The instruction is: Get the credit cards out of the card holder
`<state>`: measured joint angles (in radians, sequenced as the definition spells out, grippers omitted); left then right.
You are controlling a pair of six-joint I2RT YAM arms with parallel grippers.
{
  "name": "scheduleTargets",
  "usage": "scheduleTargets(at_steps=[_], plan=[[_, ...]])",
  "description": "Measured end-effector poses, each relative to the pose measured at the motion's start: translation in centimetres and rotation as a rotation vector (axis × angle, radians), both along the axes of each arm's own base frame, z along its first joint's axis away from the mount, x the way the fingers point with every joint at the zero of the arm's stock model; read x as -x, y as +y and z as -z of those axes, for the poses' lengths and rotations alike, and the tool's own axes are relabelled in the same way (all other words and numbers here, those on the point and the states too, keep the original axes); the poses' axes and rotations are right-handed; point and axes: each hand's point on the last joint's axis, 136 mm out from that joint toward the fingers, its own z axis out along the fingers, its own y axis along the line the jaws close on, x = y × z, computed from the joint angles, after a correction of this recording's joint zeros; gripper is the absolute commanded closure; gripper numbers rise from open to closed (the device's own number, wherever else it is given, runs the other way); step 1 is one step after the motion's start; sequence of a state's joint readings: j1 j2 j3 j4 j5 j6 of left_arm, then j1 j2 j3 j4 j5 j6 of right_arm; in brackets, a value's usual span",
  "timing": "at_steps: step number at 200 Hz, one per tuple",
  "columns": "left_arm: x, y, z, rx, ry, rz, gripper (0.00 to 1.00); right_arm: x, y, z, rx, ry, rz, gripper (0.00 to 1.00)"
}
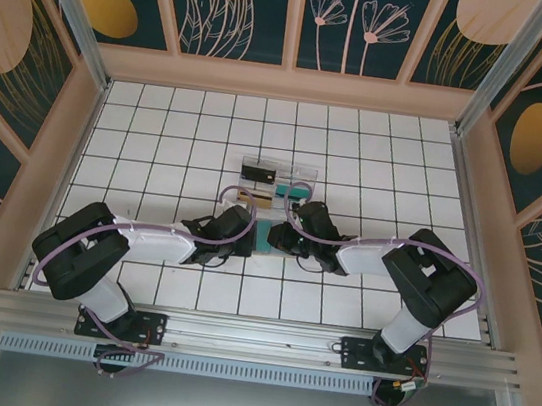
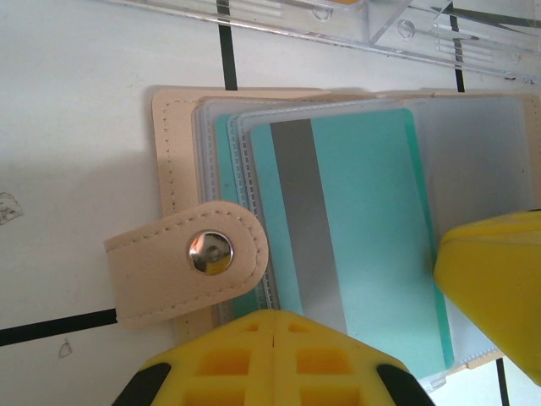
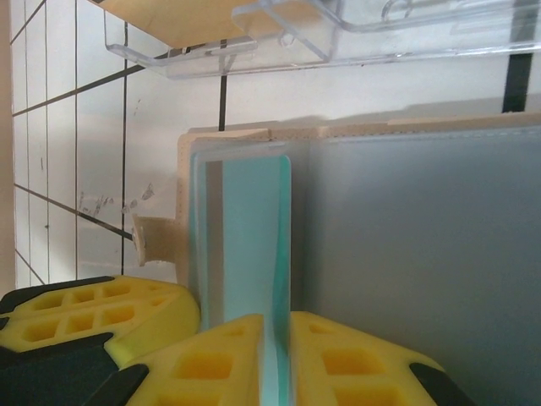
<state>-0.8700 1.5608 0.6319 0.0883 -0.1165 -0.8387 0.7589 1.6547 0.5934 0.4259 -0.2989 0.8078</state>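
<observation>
Matt leather look, frosted plastic, one bright stud

The card holder (image 2: 173, 118) is tan, matt, stitched and leather-like, with a shiny metal snap (image 2: 209, 252). Its sleeves (image 2: 473, 161) are frosted plastic (slightly cloudy), the teal credit card (image 2: 372, 228) smooth plastic, the tray (image 2: 338, 25) clear and glossy, the tiles (image 2: 76, 127) smooth white.

Top, wrist cams: shared card holder (image 2: 169, 271)

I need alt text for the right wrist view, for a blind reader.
The right gripper straddles a teal card in the clear sleeves of the open card holder. Beyond it, a clear plastic tray lies on white tiles.
</observation>
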Motion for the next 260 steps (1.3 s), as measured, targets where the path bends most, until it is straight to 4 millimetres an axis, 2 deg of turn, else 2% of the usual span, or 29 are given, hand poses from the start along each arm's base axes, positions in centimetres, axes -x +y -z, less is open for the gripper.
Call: scheduleTargets(at_steps=[16, 37, 86, 166, 193, 260], plan=[[0.0, 0.0, 0.0, 0.000, 0.000, 0.000, 0.97, 0.1, 0.2, 0.1, -0.010, 0.010, -0.006, 0.86], [0.0, 0.0, 0.0, -0.001, 0.000, -0.001, 0.97, 0.2, 0.3, 0.2, -0.016, 0.022, -0.003, 1.00], [0.0, 0.1, 0.0, -0.003, -0.002, -0.003, 1.00, 0.1, 0.0, 0.1, -0.035, 0.019, -0.005, 1.00], [-0.1, 0.1, 0.2, -0.009, -0.005, -0.010, 1.00, 0.0, -1.8, 0.3, -0.044, 0.024, 0.031, 1.00], [-0.2, 0.1, 0.2, -0.009, -0.006, -0.010, 1.00, 0.0, -1.7, 0.1, -0.058, 0.028, 0.030, 0.86], [-0.2, 0.0, 0.2, -0.009, -0.006, -0.011, 1.00, 0.2, -1.2, -0.4, -0.100, 0.030, 0.017, 0.83]])
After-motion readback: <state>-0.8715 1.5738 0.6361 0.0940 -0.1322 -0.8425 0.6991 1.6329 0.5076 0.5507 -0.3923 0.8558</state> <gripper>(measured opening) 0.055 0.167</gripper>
